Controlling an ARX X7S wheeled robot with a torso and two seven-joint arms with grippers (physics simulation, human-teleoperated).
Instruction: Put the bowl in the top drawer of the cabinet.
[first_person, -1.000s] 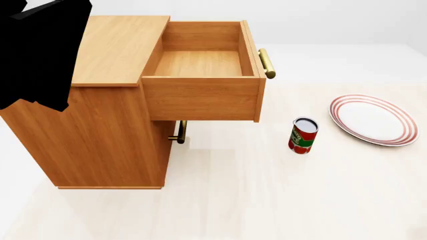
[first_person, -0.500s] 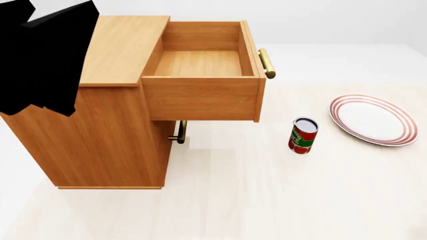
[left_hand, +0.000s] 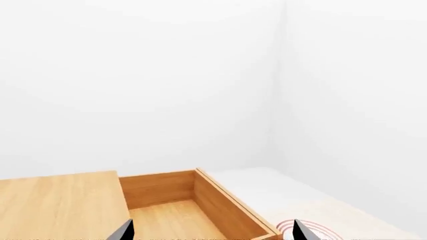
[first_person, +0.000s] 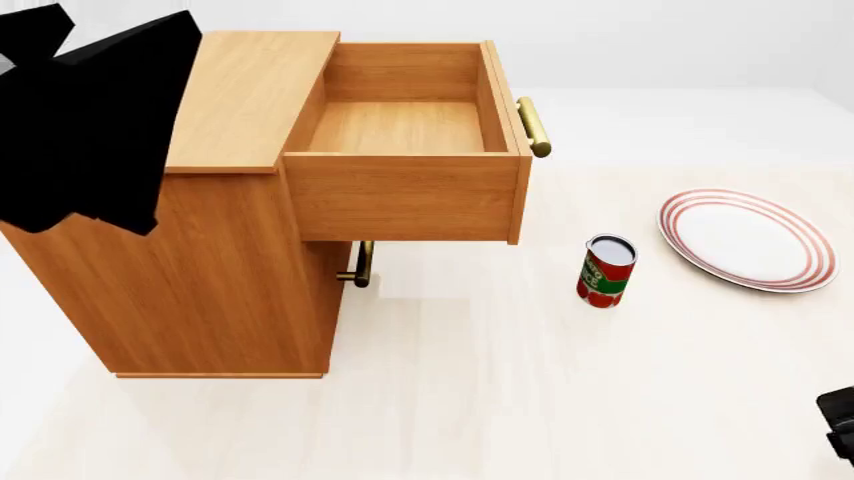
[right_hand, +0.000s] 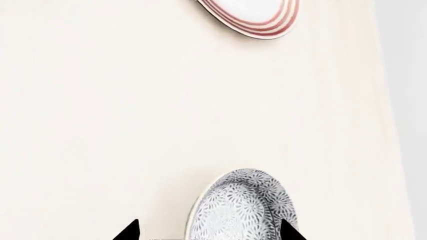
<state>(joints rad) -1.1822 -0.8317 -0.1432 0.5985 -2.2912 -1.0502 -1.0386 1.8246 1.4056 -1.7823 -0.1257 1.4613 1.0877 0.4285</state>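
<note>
In the right wrist view the bowl shows its pale grey speckled inside and lies on the pale floor. It sits between the fingertips of my right gripper, nearer one of them, and the jaws stand wide apart and open. The bowl is out of the head view, where only a bit of my right arm shows at the lower right corner. The cabinet has its top drawer pulled out and empty. My left gripper hangs open above the cabinet top, beside the drawer.
A red-labelled can stands on the floor right of the cabinet. A red-rimmed white plate lies beyond it, and that plate is ahead of the bowl. The lower drawer's brass handle sticks out under the open drawer.
My left arm has shifted a little to the right over the cabinet's left side. A bit of my right arm has come into the head view's lower right corner.
</note>
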